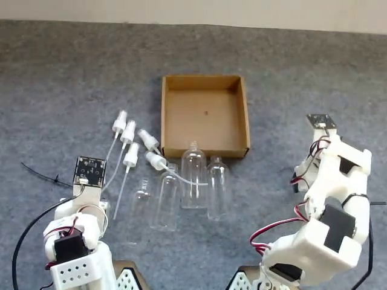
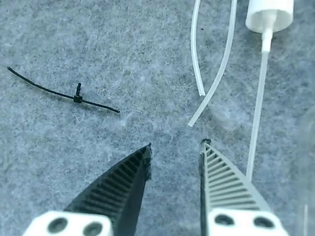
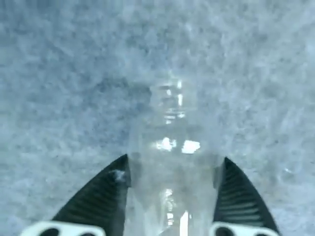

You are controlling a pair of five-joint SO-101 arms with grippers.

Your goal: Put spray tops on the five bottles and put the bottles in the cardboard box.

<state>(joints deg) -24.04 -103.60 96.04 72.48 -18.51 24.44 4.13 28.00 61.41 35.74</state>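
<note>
Outward from the right end effector [image 3: 173, 160]: its two ribbed black fingers are parted on either side of a bottle [image 3: 172, 137], a clear, thin-walled plastic cylinder whose short, uncapped neck points away from the wrist. Such a bottle is judged empty and very light, smooth and rather slippery, and liable to dent or slip out under a hard squeeze. The straight body just below the shoulder, where the fingers sit, looks the soundest hold and leaves the neck free for a top. The left end effector [image 2: 174, 145] is open and holds nothing, with one black and one pale ribbed finger parted above the bench [image 2: 59, 39]. Just beyond its tips lie thin translucent dip tubes [image 2: 224, 54] and one white spray top [image 2: 269, 12]. The tubes appear flexible and easily kinked, so the rigid white collar is the better place to grip. In the high view the five spray tops [image 1: 131, 156] lie loose beside the four other bottles [image 1: 193, 178], which rest on their sides close together, just in front of the cardboard box [image 1: 204, 151], a shallow, stiff, open-topped square tray. A black cable tie [image 2: 74, 96] lies on the grey, felt-like bench, apart from the rest.
</note>
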